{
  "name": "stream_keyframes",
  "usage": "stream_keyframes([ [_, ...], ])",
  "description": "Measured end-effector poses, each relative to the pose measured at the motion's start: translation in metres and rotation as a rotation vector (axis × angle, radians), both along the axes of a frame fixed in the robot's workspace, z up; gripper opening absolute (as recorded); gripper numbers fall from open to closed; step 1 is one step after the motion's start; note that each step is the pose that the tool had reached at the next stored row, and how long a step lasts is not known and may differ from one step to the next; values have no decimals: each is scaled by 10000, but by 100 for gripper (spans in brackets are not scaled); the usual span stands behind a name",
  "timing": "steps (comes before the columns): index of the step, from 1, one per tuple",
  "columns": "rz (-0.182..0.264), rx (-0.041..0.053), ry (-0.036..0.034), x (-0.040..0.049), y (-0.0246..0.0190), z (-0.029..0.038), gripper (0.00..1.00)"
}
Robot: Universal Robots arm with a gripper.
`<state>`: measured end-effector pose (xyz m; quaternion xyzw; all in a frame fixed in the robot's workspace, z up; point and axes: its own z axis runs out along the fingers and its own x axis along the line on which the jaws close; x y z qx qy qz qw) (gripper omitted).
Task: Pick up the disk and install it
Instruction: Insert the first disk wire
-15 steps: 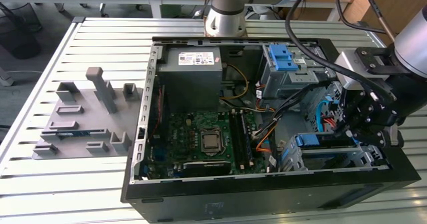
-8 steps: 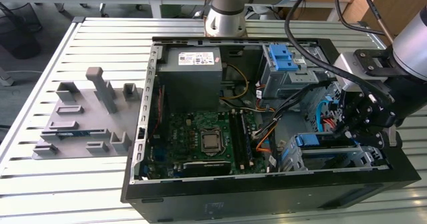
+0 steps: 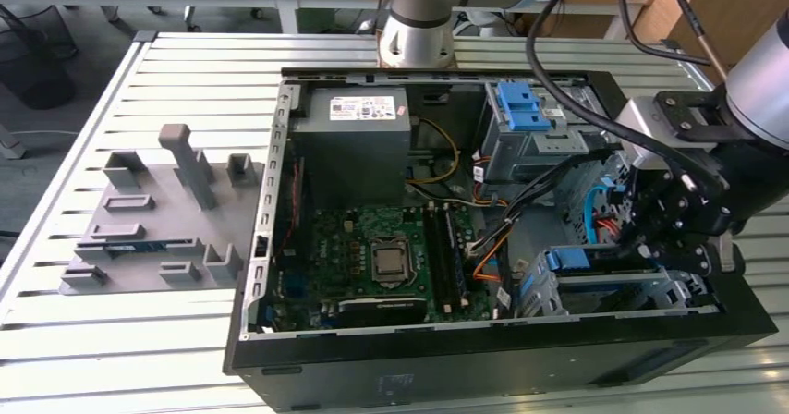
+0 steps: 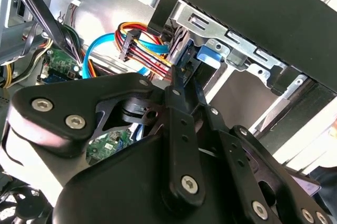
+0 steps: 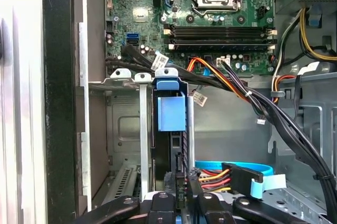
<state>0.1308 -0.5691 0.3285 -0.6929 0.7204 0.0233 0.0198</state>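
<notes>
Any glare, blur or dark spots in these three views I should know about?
Exterior view: even light, table slats bright; case front and gripper dark against it. Second wrist view: gripper linkage close and soft, daylight blown out at one corner, colored cables clear. First wrist view: motherboard sharp, blue latch clear, one edge washed out white.

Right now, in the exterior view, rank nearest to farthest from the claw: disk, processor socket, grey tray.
1. disk, in the bay beside the claw
2. processor socket, middle of the motherboard
3. grey tray, outside the case, exterior view's left
</notes>
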Motion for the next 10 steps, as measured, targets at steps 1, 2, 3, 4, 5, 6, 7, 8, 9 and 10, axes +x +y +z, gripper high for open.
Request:
stream_keyframes([
  [1,0,-5,0,0,0,13,24],
  [2,1,-3,0,0,0,26,24],
  [3,0,-3,0,0,0,44,24],
  [4,1,-5,0,0,0,61,24],
  [5,0,-6,0,0,0,79,24],
  [6,0,-4,0,0,0,92,24],
  [7,1,-5,0,0,0,101,24],
  [8,0,-2,0,0,-1,104,24],
  [9,0,-1,0,0,0,104,23],
  [10,0,-1,0,0,0,104,16],
])
